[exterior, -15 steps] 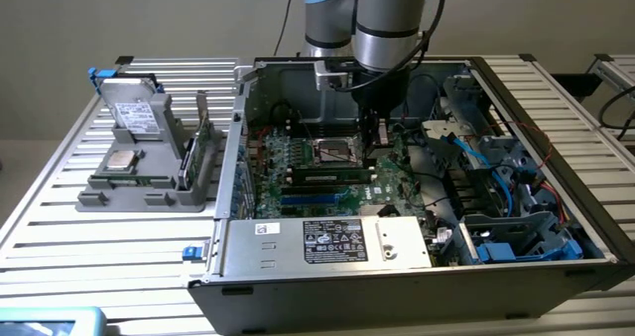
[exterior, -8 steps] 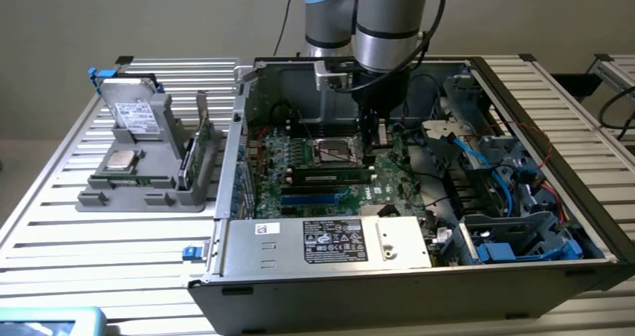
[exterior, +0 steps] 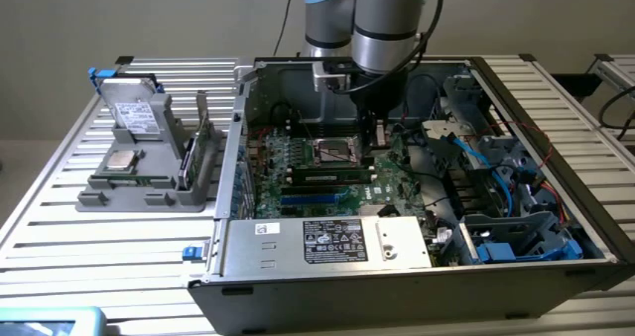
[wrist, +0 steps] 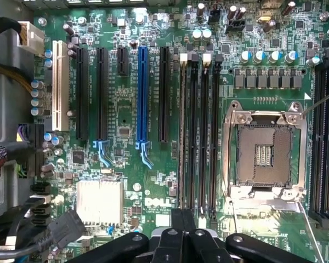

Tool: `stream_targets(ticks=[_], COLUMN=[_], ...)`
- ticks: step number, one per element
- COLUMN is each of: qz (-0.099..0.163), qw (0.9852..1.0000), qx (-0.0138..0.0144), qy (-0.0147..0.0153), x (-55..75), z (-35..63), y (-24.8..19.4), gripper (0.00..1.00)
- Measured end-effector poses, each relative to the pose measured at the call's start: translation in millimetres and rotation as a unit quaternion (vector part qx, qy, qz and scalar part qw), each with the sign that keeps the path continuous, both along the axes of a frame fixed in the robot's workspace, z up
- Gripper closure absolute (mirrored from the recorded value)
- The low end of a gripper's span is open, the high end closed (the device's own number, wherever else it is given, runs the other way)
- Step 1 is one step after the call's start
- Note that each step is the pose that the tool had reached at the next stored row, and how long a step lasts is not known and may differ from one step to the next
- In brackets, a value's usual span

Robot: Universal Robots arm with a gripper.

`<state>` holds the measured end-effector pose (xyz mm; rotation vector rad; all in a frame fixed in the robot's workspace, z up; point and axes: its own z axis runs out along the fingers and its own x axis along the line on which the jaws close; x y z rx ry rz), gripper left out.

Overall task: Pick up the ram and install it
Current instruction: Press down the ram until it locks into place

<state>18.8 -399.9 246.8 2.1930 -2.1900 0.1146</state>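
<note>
The ram (exterior: 332,178), a long dark stick with a white sticker, lies along a memory slot on the motherboard inside the open computer case, just in front of the CPU socket (exterior: 337,152). In the wrist view it appears edge-on as a thin pale line in the ram slot (wrist: 182,137) beside the bare black slots. My gripper (exterior: 380,137) hangs from the arm inside the case, just to the right of the socket in the exterior view. In the wrist view its black fingers (wrist: 183,222) are together over the near ends of the memory slots. The gripper is shut, with nothing between the fingers.
A grey fixture (exterior: 139,180) on the slatted table at the exterior view's left holds a drive, a chip and an upright green card (exterior: 204,146). The grey power supply box (exterior: 328,239) closes the case front. Blue cables and drive bays (exterior: 506,202) crowd the right side.
</note>
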Motion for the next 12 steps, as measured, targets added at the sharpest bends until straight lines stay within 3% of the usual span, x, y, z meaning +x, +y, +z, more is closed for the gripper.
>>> stream_targets(ticks=[2,5,6,12], qz=[0.000,0.000,0.000,-0.001], qw=[1.0000,0.9999,0.9999,0.9999], qx=[-0.0046,-0.0113,-0.0121,-0.0122], qy=[0.0018,0.0078,0.0092,0.0094], x=[-1.6,-3.2,-3.8,-9.8], z=[-1.0,-2.2,-2.8,-6.9], y=[0.3,1.5,2.3,4.4], gripper=[0.89,0.89,0.89,0.89])
